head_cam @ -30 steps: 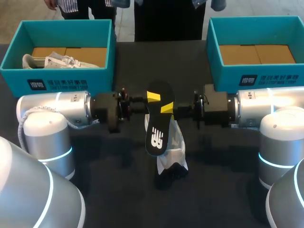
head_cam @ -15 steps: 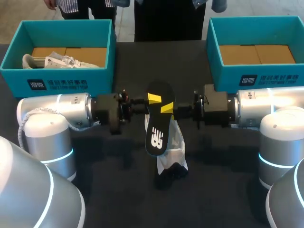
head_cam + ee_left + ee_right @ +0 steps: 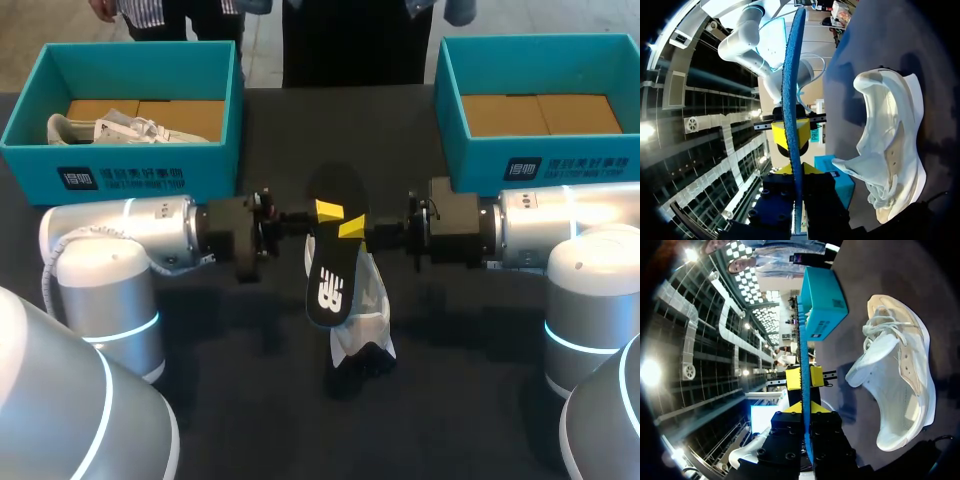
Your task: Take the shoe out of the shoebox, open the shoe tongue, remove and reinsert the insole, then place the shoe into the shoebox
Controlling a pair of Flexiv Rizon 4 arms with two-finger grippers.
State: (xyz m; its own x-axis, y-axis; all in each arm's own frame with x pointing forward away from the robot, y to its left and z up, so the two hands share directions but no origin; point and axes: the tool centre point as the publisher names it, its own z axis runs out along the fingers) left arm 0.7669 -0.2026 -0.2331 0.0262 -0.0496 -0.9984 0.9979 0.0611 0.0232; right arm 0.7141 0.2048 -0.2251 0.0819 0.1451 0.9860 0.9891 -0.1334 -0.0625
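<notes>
- A dark table (image 3: 340, 120) carries two teal boxes at its far edge. The left box (image 3: 140, 170) holds a second shoe (image 3: 110, 128). The right box (image 3: 540, 155) shows only its cardboard floor, so it is probably where the shoe goes at the end.
- The shoe (image 3: 362, 320) sits on the table between the two arms, well apart from both boxes. Its tongue looks pulled up, which leaves the mouth free for the insole to go back in.
- The insole (image 3: 330, 270) is out of the shoe and hangs in the air just above it, one end towards the boxes and the other over the shoe. Held this way, it has only a short way down to the opening.
- The right gripper (image 3: 352, 228) comes in level from the right. Its jaws are clamped on the insole's edge, one tip on each face, as the right wrist view shows.
- The left gripper (image 3: 326, 211) meets the opposite edge from the left side. It grips the insole too.
- With an arm on each side, this reads as a handover or a two-handed steadying before reinsertion. The insole is thin and flexible, so a single pinch would let it sag or twist.
</notes>
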